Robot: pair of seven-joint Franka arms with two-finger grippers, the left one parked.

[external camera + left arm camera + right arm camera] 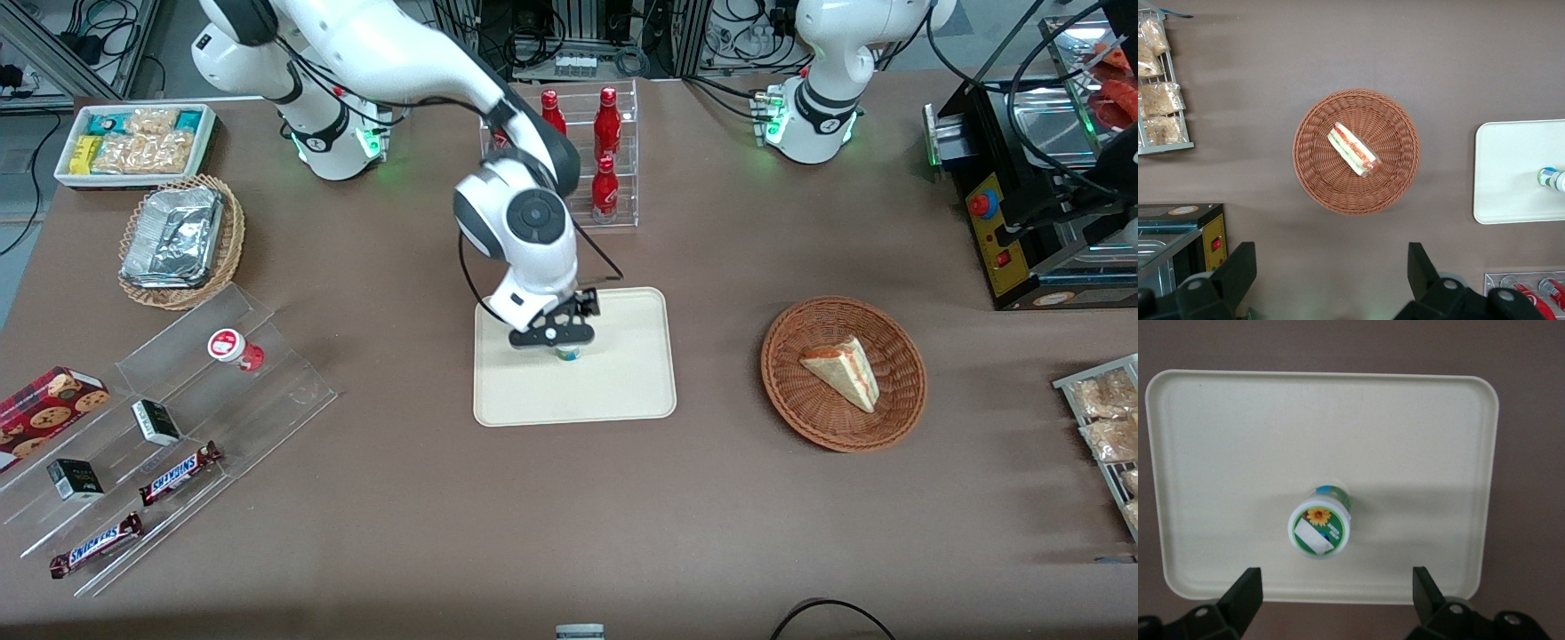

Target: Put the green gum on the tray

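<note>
The green gum (1319, 527), a small bottle with a green-and-white lid, stands upright on the cream tray (1225, 440), free of any grip. The front view shows the green gum (568, 352) near the tray's (622, 391) middle, just under my gripper (553, 337). My gripper (1335, 590) is open and hovers above the bottle, its two dark fingers (1245, 590) spread wide with nothing between them. The parked arm's wrist view catches the green gum (1550, 178) at the tray's (1511, 167) edge of view.
A rack of red bottles (605, 160) stands farther from the camera than the tray. A wicker basket (782, 373) with a sandwich lies toward the parked arm's end. Toward the working arm's end, a clear stepped shelf (267, 373) holds a red-lidded bottle (233, 348) and snack bars.
</note>
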